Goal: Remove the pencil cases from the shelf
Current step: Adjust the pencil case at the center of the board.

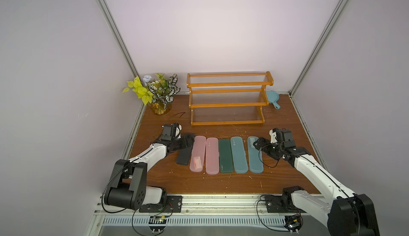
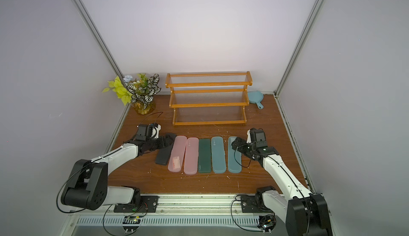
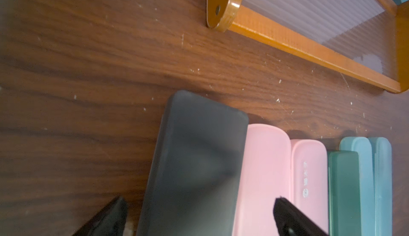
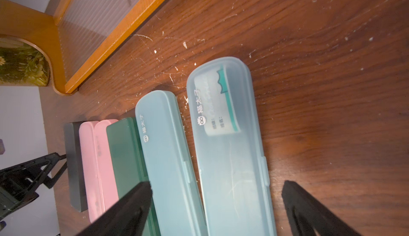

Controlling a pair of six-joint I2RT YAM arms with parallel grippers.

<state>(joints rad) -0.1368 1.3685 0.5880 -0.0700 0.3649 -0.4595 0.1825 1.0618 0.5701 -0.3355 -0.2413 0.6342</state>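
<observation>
Several pencil cases lie side by side on the table in front of the shelf [image 1: 228, 105], whose three tiers hold nothing. From the left they are black [image 1: 184, 157], pink [image 1: 196, 155], pink [image 1: 212, 157], dark green [image 1: 225, 157], teal [image 1: 239, 156] and teal [image 1: 256, 161]. My left gripper [image 1: 188, 143] is open, low over the far end of the black case [image 3: 194, 157], its fingers astride it without touching. My right gripper [image 1: 256, 144] is open above the outer teal case [image 4: 230, 146], spanning it and part of the other teal case [image 4: 163, 148].
A leafy plant in a glass vase [image 1: 158, 95] stands at the back left corner. A small blue handled pan [image 1: 272, 97] lies right of the shelf. Walls close in on three sides, and a metal rail [image 1: 221, 204] runs along the front.
</observation>
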